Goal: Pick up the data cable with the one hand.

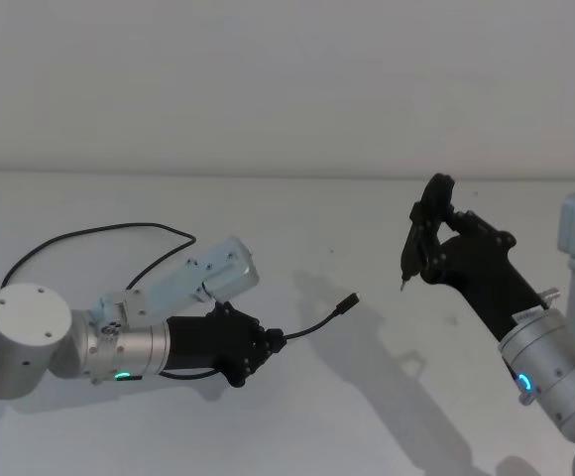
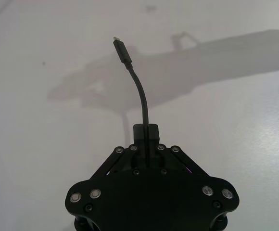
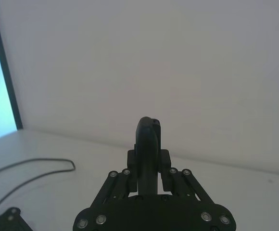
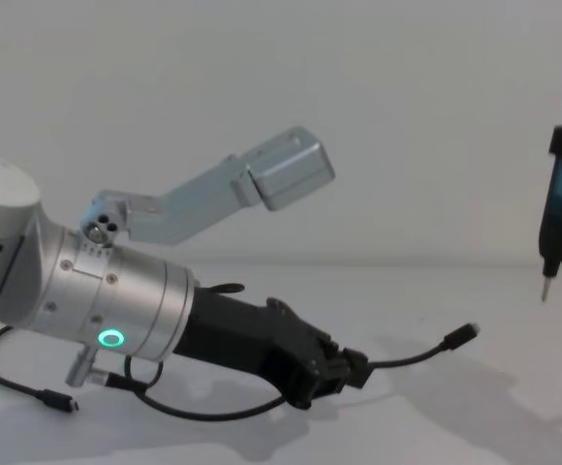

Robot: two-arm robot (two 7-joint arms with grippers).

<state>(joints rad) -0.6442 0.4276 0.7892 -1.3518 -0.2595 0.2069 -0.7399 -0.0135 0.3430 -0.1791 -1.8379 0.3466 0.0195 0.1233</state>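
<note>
The left end effector [image 2: 145, 131] is clamped narrow on the data cable [image 2: 140, 94]. The short free end runs straight ahead from the fingertips, arching to the plug. The rest trails behind the wrist, seemingly resting on the desk [image 1: 367, 416]. The right end effector [image 3: 145, 159], well apart, grips a pen-like tool [image 1: 416, 238].

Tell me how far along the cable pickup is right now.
Done: the left claw is shut on the data cable a short way behind its plug, and that end looks raised off the table. In hand: holding it there. Left: the long loop behind the arm seems to lie on the table, so more lifting may remain. The right claw hangs apart, gripping a pen-like tool.
</note>
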